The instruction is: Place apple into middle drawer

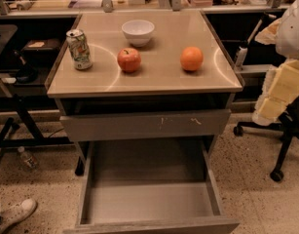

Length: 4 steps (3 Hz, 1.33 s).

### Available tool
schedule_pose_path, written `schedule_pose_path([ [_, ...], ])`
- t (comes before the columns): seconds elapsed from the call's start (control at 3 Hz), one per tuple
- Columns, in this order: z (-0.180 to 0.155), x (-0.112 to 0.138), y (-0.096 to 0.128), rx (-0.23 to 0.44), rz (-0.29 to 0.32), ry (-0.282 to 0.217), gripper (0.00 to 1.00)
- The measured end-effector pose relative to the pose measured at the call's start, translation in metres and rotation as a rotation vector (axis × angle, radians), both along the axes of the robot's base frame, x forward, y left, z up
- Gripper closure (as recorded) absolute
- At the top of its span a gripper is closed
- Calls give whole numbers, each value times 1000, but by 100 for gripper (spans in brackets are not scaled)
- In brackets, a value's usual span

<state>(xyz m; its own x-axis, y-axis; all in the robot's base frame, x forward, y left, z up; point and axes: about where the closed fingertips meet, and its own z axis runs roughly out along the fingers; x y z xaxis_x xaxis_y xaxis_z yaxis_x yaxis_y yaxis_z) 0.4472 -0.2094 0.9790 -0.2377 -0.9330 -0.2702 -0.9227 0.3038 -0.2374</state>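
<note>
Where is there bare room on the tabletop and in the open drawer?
The middle drawer floor is wholly bare. On the tabletop, the front strip before the can, apple and orange is free, also the right rear corner beside the bowl. Tightest: between can, apple and bowl. The pincer sits off the right edge.

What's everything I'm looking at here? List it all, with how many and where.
apple: 1, red, middle of the tabletop
orange fruit: 1, orange, right of the apple, apart from it
bowl: 1, white, behind the apple
can: 1, green and white, upright, left of the apple
upper drawer front: 1, grey, scratched, shut, under the tabletop
middle drawer: 1, grey-brown, pulled open, below the shut front
office chair: 1, black base, floor at right
shoe: 1, white, floor at bottom left
gripper: none in view
</note>
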Motion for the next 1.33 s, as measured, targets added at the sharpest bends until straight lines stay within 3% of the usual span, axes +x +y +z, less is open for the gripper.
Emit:
schedule_pose_path([
  [0.67,-8,70,49,180,-44,-2,0],
  [1.0,-11,96,74,209,-24,-8,0],
  [1.33,-2,106,91,227,24,-17,0],
])
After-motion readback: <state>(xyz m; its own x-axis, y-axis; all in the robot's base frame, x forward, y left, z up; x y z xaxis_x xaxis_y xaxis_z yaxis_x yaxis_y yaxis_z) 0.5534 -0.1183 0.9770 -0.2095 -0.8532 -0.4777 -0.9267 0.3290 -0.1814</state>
